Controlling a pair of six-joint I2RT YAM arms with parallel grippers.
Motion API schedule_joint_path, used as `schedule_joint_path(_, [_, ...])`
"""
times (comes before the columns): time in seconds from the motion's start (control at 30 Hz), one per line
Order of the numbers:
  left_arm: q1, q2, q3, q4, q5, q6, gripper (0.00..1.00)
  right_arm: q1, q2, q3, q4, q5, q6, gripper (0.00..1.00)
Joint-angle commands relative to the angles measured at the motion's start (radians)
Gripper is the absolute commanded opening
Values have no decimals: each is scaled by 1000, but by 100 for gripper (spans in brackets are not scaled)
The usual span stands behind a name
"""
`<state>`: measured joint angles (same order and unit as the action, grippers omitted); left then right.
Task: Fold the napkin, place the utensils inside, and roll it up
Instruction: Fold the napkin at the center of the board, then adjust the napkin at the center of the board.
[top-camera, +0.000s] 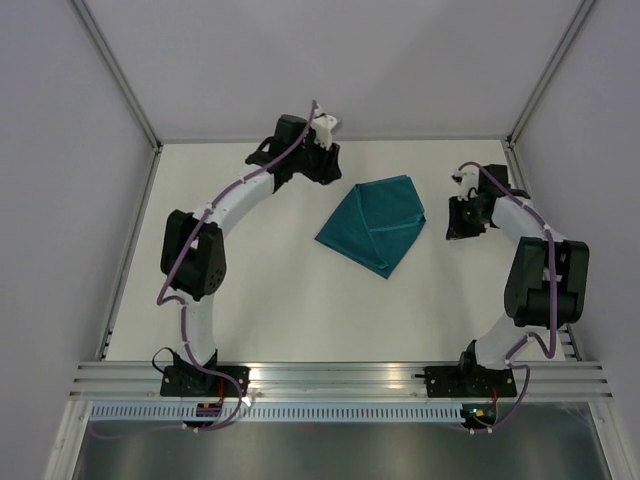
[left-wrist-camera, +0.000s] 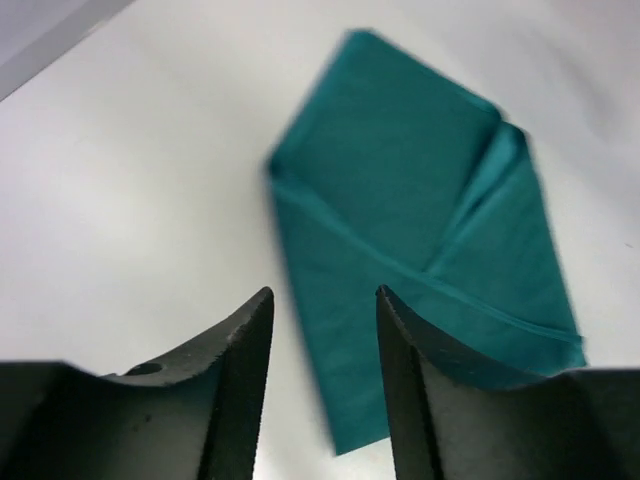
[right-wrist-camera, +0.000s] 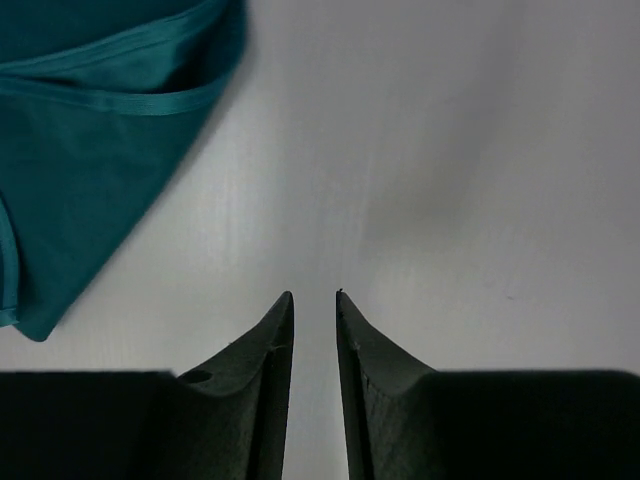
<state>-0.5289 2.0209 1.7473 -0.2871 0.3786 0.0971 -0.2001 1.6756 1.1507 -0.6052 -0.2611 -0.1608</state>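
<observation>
The teal napkin (top-camera: 375, 225) lies folded into a pointed, kite-like shape in the middle of the white table. My left gripper (top-camera: 327, 168) hovers just off its far-left corner, open and empty. In the left wrist view the napkin (left-wrist-camera: 400, 230) lies beyond the gripper (left-wrist-camera: 323, 295), with its near tip between the fingers. My right gripper (top-camera: 458, 225) is to the right of the napkin, its jaws a narrow gap apart with nothing between them. In the right wrist view (right-wrist-camera: 313, 295) the napkin's edge (right-wrist-camera: 90, 130) is at the upper left. The dark blue utensil is not in view.
The white table (top-camera: 250, 290) is ringed by an aluminium frame, with rails (top-camera: 340, 375) at the near edge and grey walls at the back and sides.
</observation>
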Motion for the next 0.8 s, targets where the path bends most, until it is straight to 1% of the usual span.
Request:
schedule_joint_path(0.0, [113,64,38,-148,-49,-134,49,129,59,23,-11,14,3,29])
schedule_joint_path(0.03, [128,94,41,-173,-47,-148,48,148,74,26,-11,10,4,29])
schedule_joint_path(0.1, [159,127,54,-187,-46,-155,43,181,122,38,-7,-1,3,29])
schedule_joint_path(0.17, [161,174,64,-207,-49,-148,40,194,148,47,-4,25,-2,29])
schedule_joint_path(0.2, [161,183,61,-208,-49,-152,38,233,173,52,-1,37,-2,29])
schedule_joint_path(0.3, [159,223,57,-207,-40,-158,35,260,220,76,5,51,3,28])
schedule_joint_path(0.53, [152,236,20,-210,-43,-140,31,310,314,101,41,89,21,28])
schedule_joint_path(0.77, [133,194,-94,-187,-55,-155,28,353,375,162,33,125,23,28])
